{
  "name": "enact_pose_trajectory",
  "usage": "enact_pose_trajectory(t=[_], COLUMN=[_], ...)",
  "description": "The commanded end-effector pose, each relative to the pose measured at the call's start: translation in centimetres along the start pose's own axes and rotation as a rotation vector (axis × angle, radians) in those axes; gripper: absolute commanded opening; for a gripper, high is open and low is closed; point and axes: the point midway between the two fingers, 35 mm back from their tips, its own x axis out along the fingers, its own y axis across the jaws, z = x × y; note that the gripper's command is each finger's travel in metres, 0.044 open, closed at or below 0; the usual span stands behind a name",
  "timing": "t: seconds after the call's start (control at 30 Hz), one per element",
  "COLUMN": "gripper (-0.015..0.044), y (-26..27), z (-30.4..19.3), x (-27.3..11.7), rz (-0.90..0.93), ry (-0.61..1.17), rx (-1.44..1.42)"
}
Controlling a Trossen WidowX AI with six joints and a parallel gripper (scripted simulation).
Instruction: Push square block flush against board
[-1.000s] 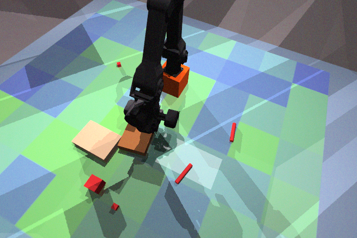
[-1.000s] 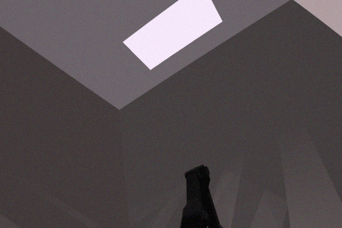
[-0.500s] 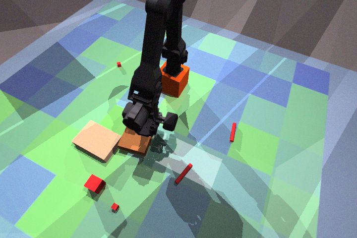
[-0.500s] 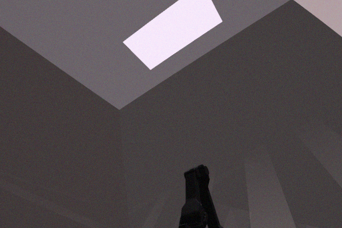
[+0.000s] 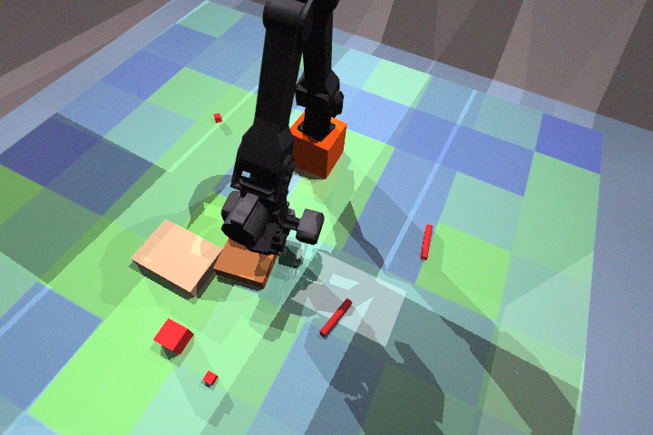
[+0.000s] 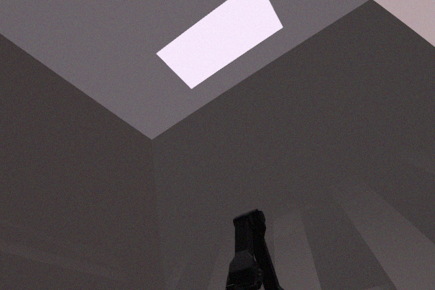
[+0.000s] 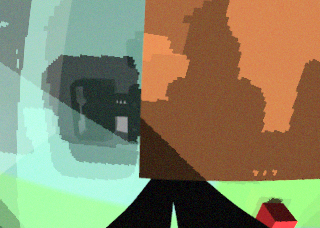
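Observation:
The square block, orange-brown, lies flat beneath the hand in the top view. The pale beige board lies flat at its left. The board's right corner is at or very near the block's left side. Their facing sides are not parallel, and a wedge-shaped gap opens toward the front. My gripper is shut and empty, low at the block's rear edge. The block's edge hides the fingertips in the wrist view, and the hand hides them in the top view. The exterior view shows only part of the arm.
A red block and a small red cube lie in front. Another small cube lies at back left. Two red bars lie right. A red cube is near the fingers. An orange box stands behind.

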Motion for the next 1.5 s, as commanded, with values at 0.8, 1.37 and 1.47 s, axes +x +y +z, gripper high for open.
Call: enact_pose_trajectory(t=[0.8,1.37,1.47], gripper=[0.0,0.0,0.0], y=[-0.1,-0.1,-0.1], z=[2.7,4.0,4.2], x=[-0.2,-0.2,-0.2], rz=[-0.001,-0.001,-0.001], ry=[-0.01,-0.011,-0.011], rx=[0.002,0.002,0.002])
